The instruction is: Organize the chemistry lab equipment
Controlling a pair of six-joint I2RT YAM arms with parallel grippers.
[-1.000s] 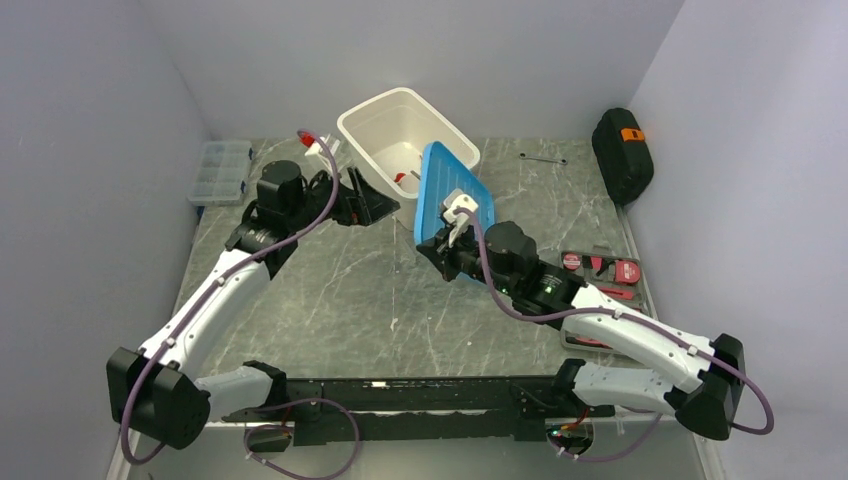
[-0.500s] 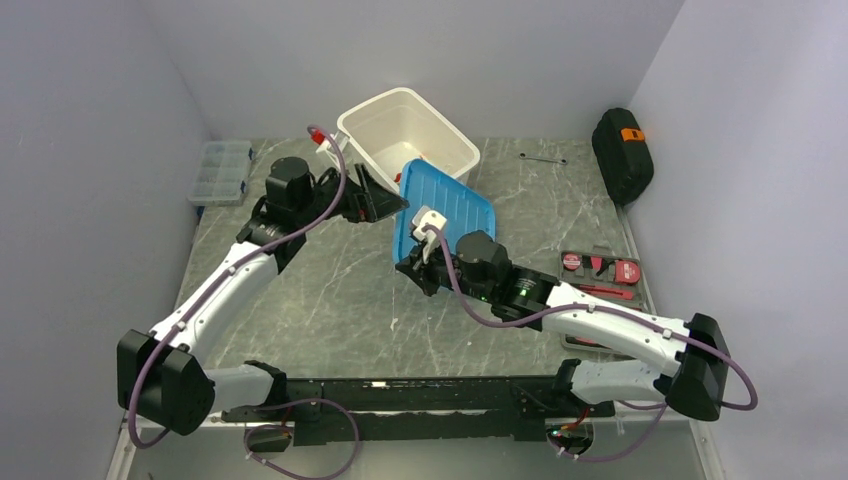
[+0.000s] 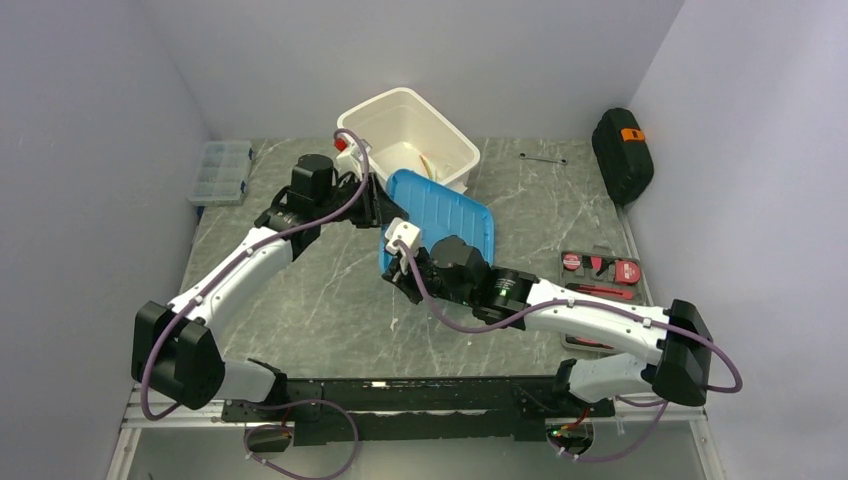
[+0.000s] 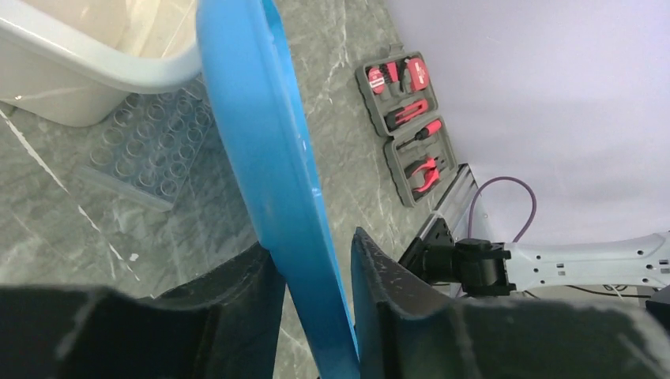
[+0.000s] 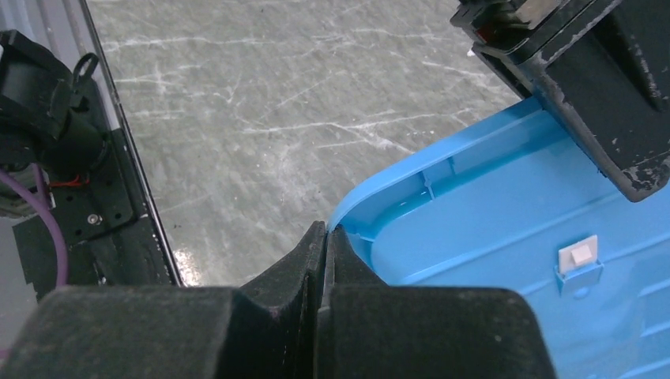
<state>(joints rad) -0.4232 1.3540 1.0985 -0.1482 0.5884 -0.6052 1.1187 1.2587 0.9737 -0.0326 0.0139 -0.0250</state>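
Two outstretched arms (image 3: pixel 235 270), left fingers (image 4: pixel 395 316) pinching tilted blue lid (image 3: pixel 445 215) edge, right fingers (image 5: pixel 276 276) pinching its corner

The left arm (image 3: pixel 235 270) and right arm (image 3: pixel 590 315) reached inward toward each other, the right gripper (image 5: pixel 324 233) pinched tight, the left gripper (image 4: pixel 312 245) clamped, fingers (image 4: pixel 387 300) narrowly apart.

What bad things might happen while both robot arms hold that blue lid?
The right gripper pinches only a corner of the blue lid, so the tilted lid might slip or twist. The left gripper grips another edge; if the arms pull differently, the lid might bend or pop loose. The white bin and clear tube rack sit close by, so a swing might bump them.
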